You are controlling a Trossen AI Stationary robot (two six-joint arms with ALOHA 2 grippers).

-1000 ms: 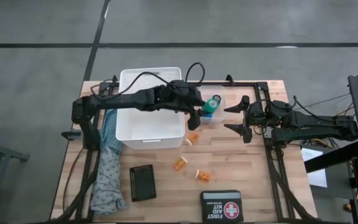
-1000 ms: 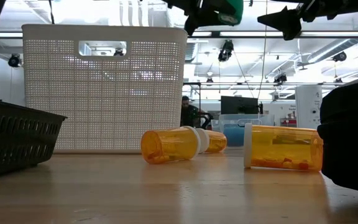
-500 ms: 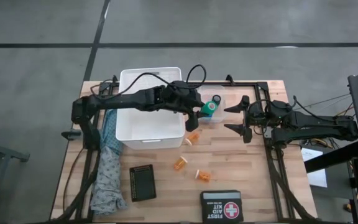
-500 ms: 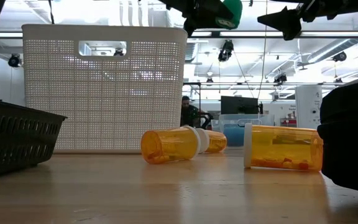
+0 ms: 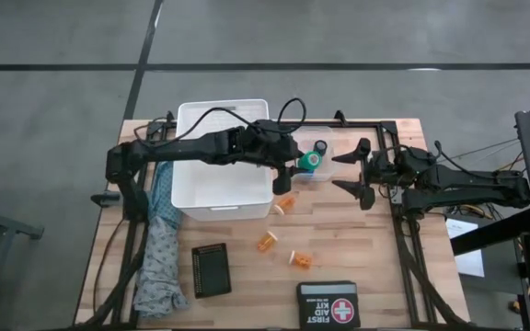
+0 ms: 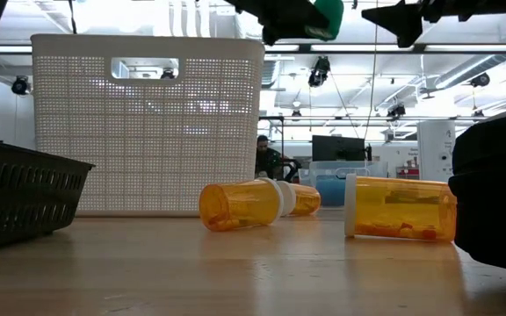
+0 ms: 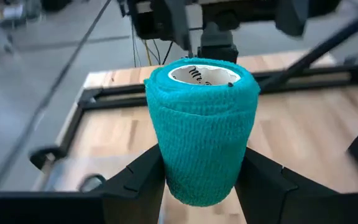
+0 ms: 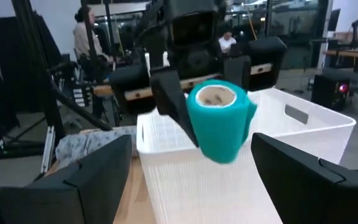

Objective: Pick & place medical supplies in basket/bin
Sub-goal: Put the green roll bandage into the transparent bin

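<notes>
High view: my left gripper (image 5: 294, 168), jaws clamped on the teal bandage roll (image 5: 312, 162), holds it out toward my right gripper near the tabletop's far edge. Low view: the roll hangs to the right of the white basket. Right wrist view: my right gripper (image 5: 357, 169) waits open beside it. Release seems near.

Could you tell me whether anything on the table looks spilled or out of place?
Three orange pill bottles lie tipped on their sides on the wooden table, outside the white basket. A patterned cloth hangs crumpled along the table's left edge. Nothing looks damaged.
</notes>
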